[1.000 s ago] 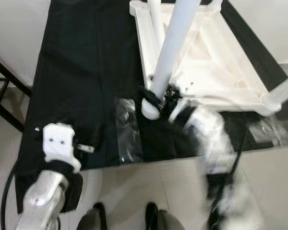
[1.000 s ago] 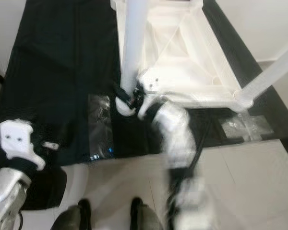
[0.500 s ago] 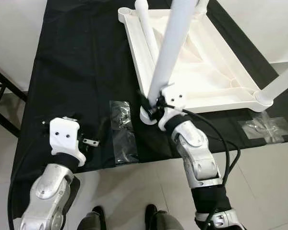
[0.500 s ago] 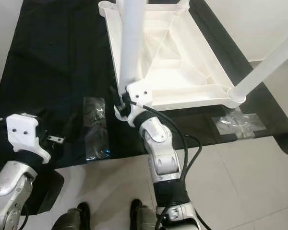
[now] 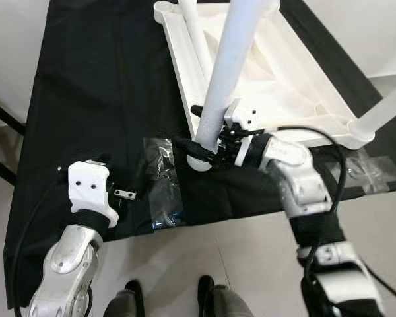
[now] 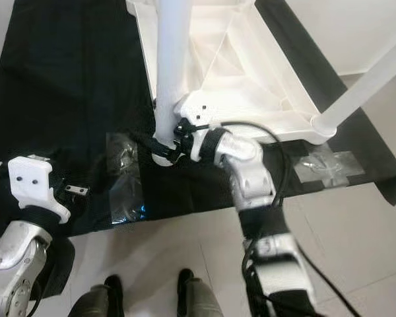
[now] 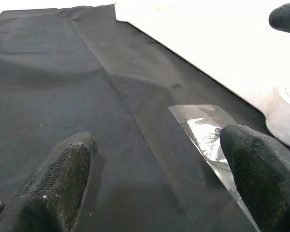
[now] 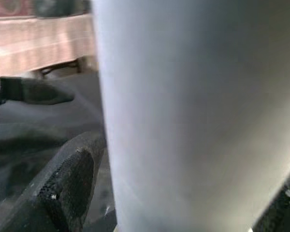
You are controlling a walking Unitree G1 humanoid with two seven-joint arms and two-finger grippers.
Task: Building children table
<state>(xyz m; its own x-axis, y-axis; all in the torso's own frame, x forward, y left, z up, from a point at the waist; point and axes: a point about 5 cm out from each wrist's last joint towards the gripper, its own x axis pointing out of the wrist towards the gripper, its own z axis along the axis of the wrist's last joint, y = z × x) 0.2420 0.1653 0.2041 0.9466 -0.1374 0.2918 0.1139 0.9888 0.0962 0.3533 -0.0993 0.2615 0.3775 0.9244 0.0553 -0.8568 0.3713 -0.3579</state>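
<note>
The right gripper (image 5: 204,146) clamps the base of a white table leg (image 5: 224,72) at the near corner of the upturned tabletop (image 5: 297,86) on black cloth (image 5: 99,86); the left gripper (image 7: 159,164) hovers spread beside a plastic bag (image 5: 164,185).

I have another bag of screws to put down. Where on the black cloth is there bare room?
The widest bare stretch of black cloth lies left of the upturned white plastic table top, beyond the left gripper. It is crowded near the front edge: a clear plastic bag lies there, and the right gripper clasps the white table leg.
</note>
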